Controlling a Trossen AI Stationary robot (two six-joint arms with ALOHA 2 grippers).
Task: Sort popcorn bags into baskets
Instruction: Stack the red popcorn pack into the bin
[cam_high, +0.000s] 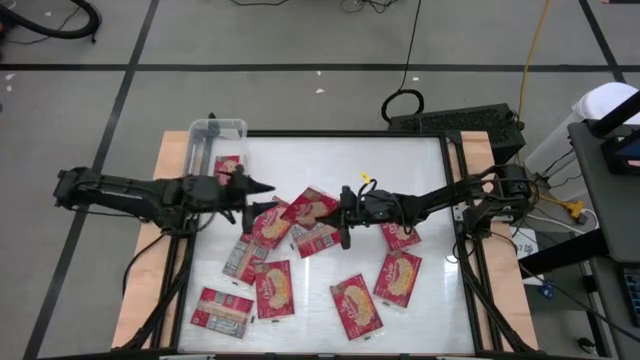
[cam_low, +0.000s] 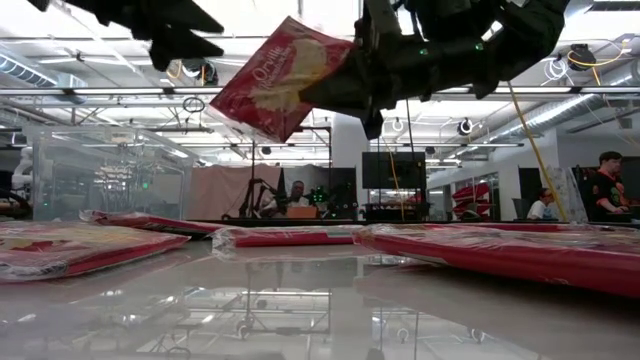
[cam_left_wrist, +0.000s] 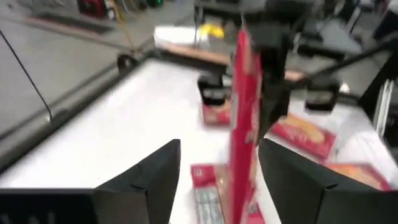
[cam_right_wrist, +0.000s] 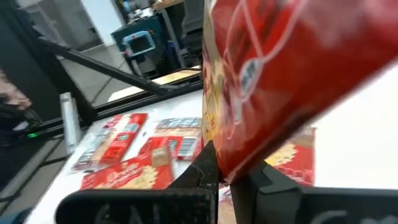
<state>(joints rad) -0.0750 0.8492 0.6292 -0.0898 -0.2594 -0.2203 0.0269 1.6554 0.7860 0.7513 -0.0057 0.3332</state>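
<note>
My right gripper (cam_high: 342, 207) is shut on a red popcorn bag (cam_high: 310, 207) above the middle of the table; the low view shows this bag (cam_low: 285, 75) in the air. My left gripper (cam_high: 262, 187) stands open a little to the bag's left. In the left wrist view its own fingers (cam_left_wrist: 149, 177) stand wide apart, with the bag (cam_left_wrist: 244, 124) edge-on just beyond them. The clear basket (cam_high: 205, 128) stands at the table's far left corner with a red bag (cam_high: 228, 166) inside. Several more bags lie flat on the table. My right gripper pinches the bag's edge (cam_right_wrist: 235, 155) on the table's right side between its two fingers (cam_right_wrist: 202, 167). The fingers come about level from the table's right. The bag is lifted clear of the table and sticks out tilted toward the left gripper.
Loose bags lie on the white tabletop at the near side (cam_high: 272, 290), (cam_high: 357, 307), (cam_high: 398, 277), at the near left (cam_high: 222, 312) and under the held bag (cam_high: 268, 225). A dark frame (cam_high: 340, 134) edges the table. Free room is at the far middle and right.
</note>
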